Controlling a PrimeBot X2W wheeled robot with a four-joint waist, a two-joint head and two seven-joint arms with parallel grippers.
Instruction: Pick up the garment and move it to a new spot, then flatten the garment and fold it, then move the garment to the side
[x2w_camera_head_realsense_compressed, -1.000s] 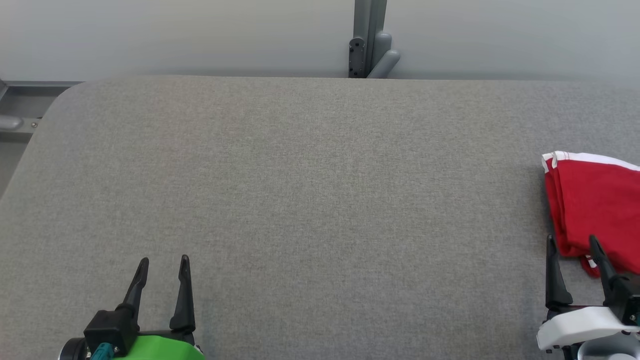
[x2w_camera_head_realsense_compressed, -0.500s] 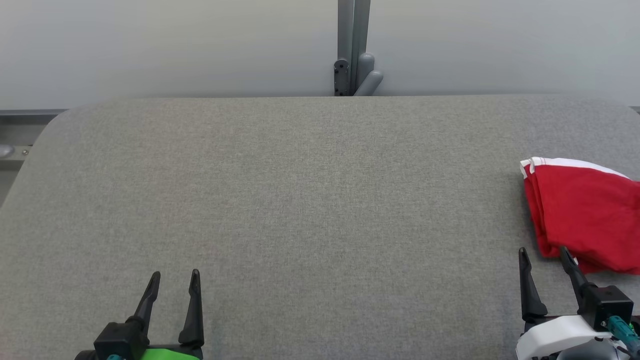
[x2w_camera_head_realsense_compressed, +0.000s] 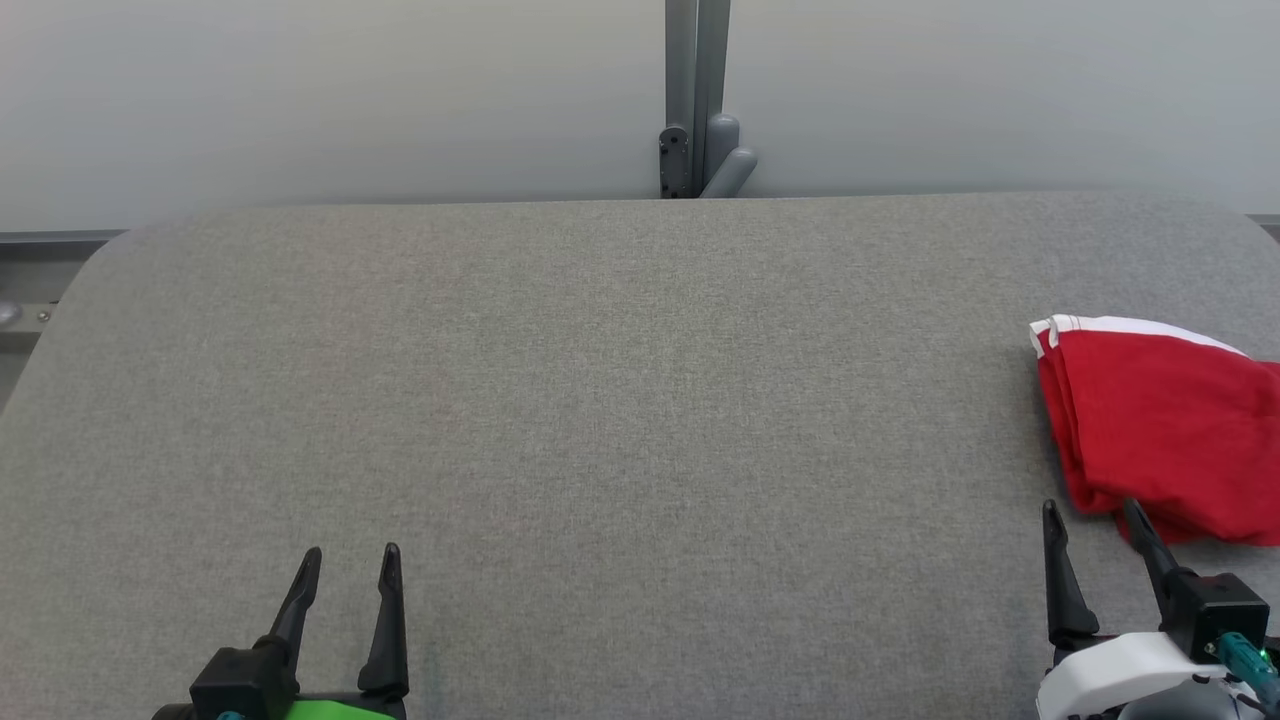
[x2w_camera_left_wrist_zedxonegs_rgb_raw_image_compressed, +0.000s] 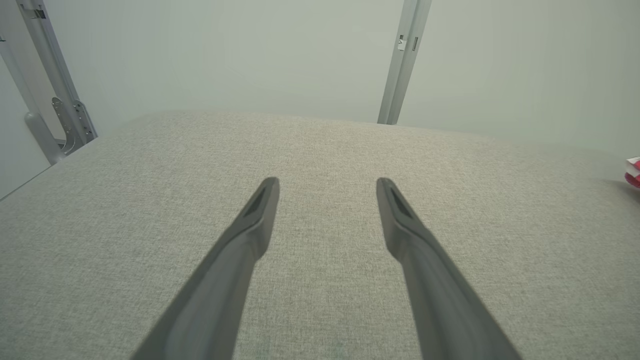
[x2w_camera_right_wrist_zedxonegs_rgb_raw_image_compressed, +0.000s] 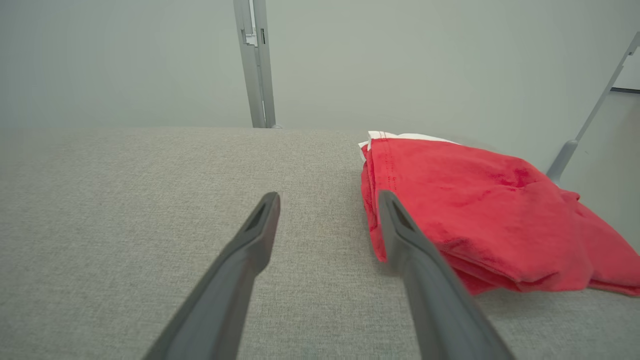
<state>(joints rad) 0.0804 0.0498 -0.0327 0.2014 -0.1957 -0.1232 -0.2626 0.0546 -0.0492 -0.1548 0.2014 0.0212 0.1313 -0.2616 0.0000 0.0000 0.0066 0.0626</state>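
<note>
A folded red garment (x2w_camera_head_realsense_compressed: 1165, 430) with a white hem lies at the right edge of the grey table (x2w_camera_head_realsense_compressed: 620, 400); it also appears in the right wrist view (x2w_camera_right_wrist_zedxonegs_rgb_raw_image_compressed: 480, 210) and as a sliver at the far right of the left wrist view (x2w_camera_left_wrist_zedxonegs_rgb_raw_image_compressed: 634, 172). My right gripper (x2w_camera_head_realsense_compressed: 1092, 515) stands open just in front of the garment's near left corner, with nothing between its fingers; its right finger (x2w_camera_right_wrist_zedxonegs_rgb_raw_image_compressed: 415, 250) overlaps the cloth's edge in the right wrist view. My left gripper (x2w_camera_head_realsense_compressed: 350, 558) is open over bare table at the lower left (x2w_camera_left_wrist_zedxonegs_rgb_raw_image_compressed: 327, 185).
A grey metal post (x2w_camera_head_realsense_compressed: 695, 100) with a bracket rises behind the table's far edge against a pale wall. A metal frame (x2w_camera_head_realsense_compressed: 30, 300) sits off the table's left side. Another grey bar (x2w_camera_right_wrist_zedxonegs_rgb_raw_image_compressed: 585, 120) stands beyond the garment on the right.
The whole head picture has shifted down and left, so the camera moved. Both grippers stay open and the garment lies where it was.
</note>
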